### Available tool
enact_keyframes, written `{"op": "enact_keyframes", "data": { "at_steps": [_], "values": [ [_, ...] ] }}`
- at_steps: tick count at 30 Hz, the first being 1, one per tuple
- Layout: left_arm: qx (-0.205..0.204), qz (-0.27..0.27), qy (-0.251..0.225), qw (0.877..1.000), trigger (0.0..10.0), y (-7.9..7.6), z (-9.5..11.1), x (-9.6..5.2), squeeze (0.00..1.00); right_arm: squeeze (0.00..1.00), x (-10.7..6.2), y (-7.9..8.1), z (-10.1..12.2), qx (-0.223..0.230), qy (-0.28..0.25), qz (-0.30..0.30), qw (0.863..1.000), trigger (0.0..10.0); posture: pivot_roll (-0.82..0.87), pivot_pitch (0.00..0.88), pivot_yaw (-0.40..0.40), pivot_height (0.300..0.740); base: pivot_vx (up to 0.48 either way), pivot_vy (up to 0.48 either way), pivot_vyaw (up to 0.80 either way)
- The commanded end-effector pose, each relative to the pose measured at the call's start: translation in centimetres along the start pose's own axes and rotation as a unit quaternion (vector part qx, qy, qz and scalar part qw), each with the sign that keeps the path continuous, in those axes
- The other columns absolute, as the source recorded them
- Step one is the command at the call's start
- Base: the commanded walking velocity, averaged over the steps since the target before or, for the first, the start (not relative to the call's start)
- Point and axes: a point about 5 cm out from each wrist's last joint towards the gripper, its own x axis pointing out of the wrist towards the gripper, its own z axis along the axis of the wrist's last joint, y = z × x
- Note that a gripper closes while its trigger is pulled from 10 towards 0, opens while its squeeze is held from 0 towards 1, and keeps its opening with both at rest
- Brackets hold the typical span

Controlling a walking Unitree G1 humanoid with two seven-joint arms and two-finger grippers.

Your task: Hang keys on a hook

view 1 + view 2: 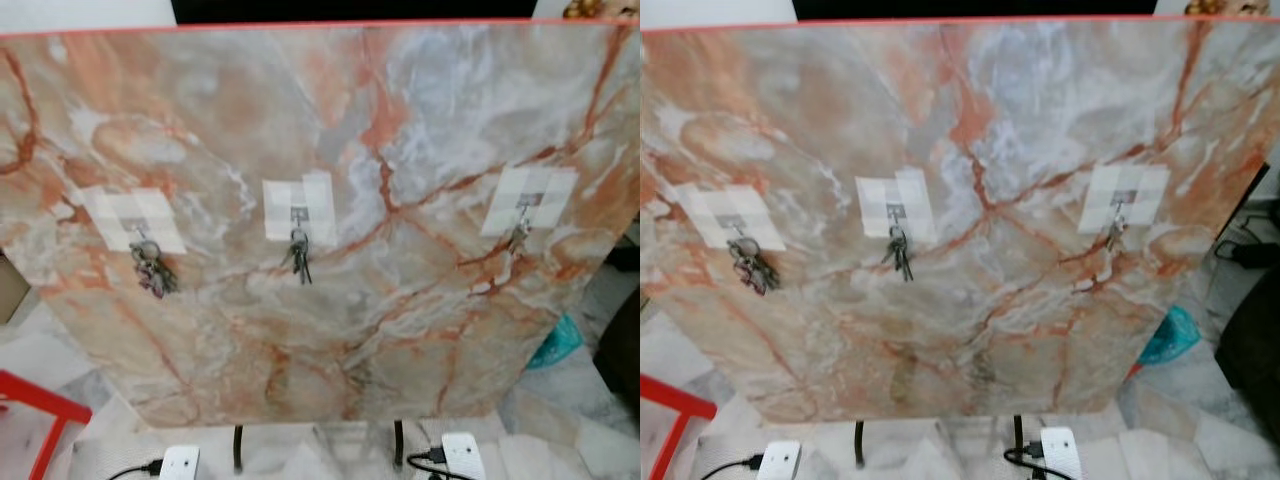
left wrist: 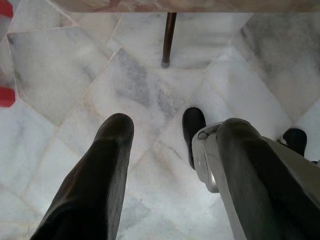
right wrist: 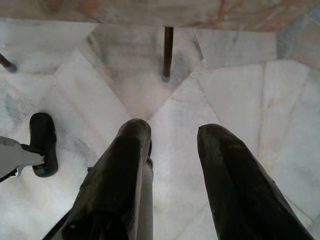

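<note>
Three key bunches (image 1: pixel 299 255) hang on hooks (image 1: pixel 297 215), rightmost blurred; both grippers' fingers (image 2: pixel 95 180) parted, empty, over floor

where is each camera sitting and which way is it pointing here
Left eye view: on the head, facing forward and down at the marble board with three taped hooks, keys hanging on each.
Right eye view: same head camera, same board, slightly shifted.
Left wrist view: looks down the left gripper, fingers apart, at the marble floor.
Right wrist view: looks down the right gripper, fingers apart.
Both wrist views share the floor and a dark stand leg.
</note>
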Motion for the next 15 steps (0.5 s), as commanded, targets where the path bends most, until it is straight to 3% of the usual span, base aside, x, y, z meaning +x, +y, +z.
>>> {"op": "enact_keyframes", "data": {
  "at_steps": [1,10,15],
  "values": [
    [-0.005,-0.003,0.015,1.000,10.0,-0.6,-0.6,0.0,0.00,0.00,0.0,-0.6,0.0,0.004,-0.001,-0.006,1.000,10.0,-0.05,0.000,-0.038,0.740,0.000,0.000,0.00],
    [-0.003,-0.006,0.023,1.000,10.0,-0.9,-0.8,0.0,0.00,0.00,-0.2,-2.5,0.1,0.020,-0.005,-0.033,0.999,10.0,-0.06,0.000,-0.020,0.740,0.000,0.000,0.00],
    [-0.006,-0.004,0.026,1.000,10.0,-0.6,-0.9,-0.1,0.00,0.00,-0.3,-2.8,-0.1,-0.005,-0.002,-0.036,0.999,10.0,-0.06,0.000,-0.016,0.740,0.000,0.000,0.16]
  ]
}}
